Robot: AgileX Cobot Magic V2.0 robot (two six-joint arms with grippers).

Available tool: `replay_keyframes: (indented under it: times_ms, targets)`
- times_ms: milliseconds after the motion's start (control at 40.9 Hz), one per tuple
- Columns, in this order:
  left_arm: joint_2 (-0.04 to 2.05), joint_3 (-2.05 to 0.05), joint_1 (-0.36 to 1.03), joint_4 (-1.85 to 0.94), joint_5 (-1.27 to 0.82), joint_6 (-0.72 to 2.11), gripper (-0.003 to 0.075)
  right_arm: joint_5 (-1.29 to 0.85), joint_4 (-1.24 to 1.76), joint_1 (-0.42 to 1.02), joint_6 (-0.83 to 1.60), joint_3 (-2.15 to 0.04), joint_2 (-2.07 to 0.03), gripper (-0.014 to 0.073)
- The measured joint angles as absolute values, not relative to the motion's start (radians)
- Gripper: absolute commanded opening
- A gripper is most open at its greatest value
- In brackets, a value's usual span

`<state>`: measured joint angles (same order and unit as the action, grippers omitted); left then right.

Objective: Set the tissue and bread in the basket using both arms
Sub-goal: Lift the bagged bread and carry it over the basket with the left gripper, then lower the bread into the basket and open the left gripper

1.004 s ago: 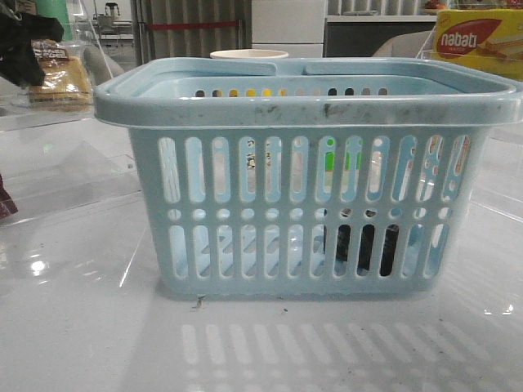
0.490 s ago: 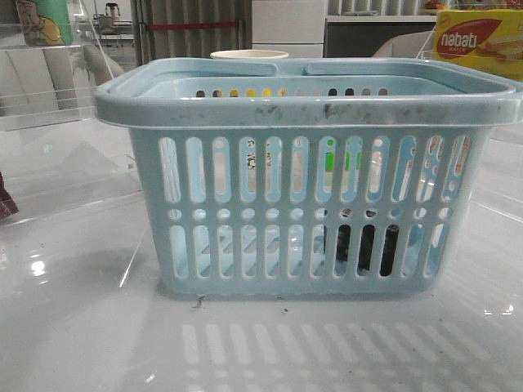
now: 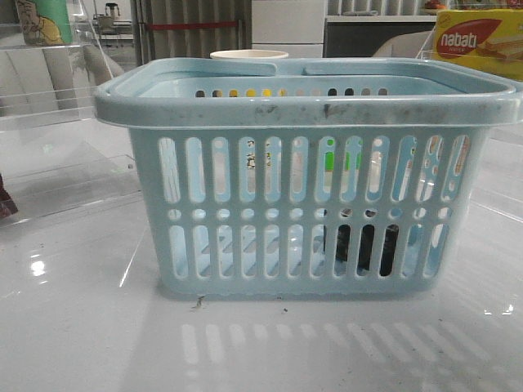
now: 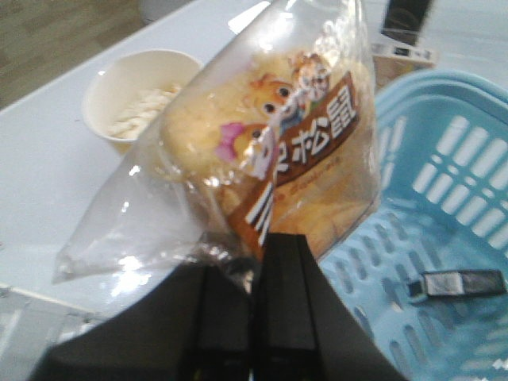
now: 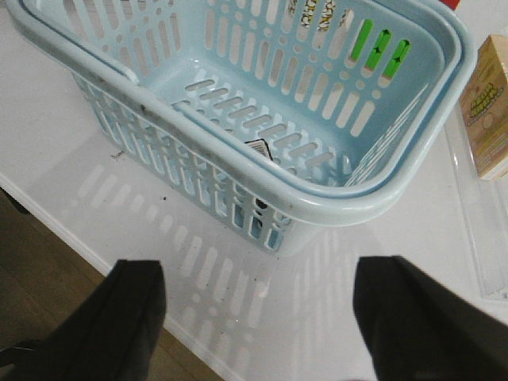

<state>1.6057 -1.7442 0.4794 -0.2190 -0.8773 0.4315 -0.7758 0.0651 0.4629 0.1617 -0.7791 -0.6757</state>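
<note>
Black left gripper: jaws closed on the gathered edge of a clear wrapper, carrying the bread clear of any support, above the rim of the basket.

Bread: golden-brown slab in a loose, crinkled film bag. Judged light, soft and easily crushed; the film looks slippery, so the bunched wrapper edge is the sensible hold, as taken here. Label: dark brown band with white Chinese characters, reading in part "松鼠", beside cartoon squirrel figures; the smaller print is illegible.

Basket: light-blue slotted plastic, scuffed rim, standing on the white tabletop. Judged rigid and steady enough to receive a drop.

Tissue: small, low black pack lying on the basket floor, seen from the left wrist; also a dark shape behind the lower slots in the front view. Judged soft and light; this half of the task appears done.

Beside the basket: a cream bowl holding pale pieces, on the tabletop near the hanging bread.

Right gripper: fingers spread wide, nothing between them, hovering over the tabletop just outside the basket's near wall.

Further items: yellow-red box marked "nabati", beyond the basket to the right; a tan carton with unreadable print, beside the basket in the right wrist view.
</note>
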Motion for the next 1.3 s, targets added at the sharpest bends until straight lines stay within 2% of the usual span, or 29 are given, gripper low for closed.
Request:
replay_keyframes:
  times_ms: [269,685,783,930,1004,1297]
  targets:
    - [1.695,-1.72,0.585,-0.221,-0.941,0.469,0.009,-0.776,0.065,0.463,0.162,-0.779,-0.676,0.0589]
    - [1.911,-1.72,0.595,-0.219,-0.944,0.469,0.0092,-0.776,0.065,0.463,0.162,-0.779,-0.676,0.0589]
    - [1.942,-1.72,0.595,-0.219,-0.942,0.457,0.017,-0.776,0.065,0.463,0.162,-0.779,-0.676,0.0589]
    - [1.953,-1.72,0.595,-0.219,-0.938,0.451,0.0413,-0.776,0.065,0.463,0.162,-0.779,-0.676,0.0589]
    - [1.953,-1.72,0.595,-0.221,-0.936,0.45,0.0473,-0.776,0.065,0.463,0.162,-0.779,-0.676,0.0589]
    - [1.925,-1.759,0.595,-0.221,-1.039,0.448,0.0476,-0.776,0.065,0.463,0.162,-0.779,-0.676,0.0589]
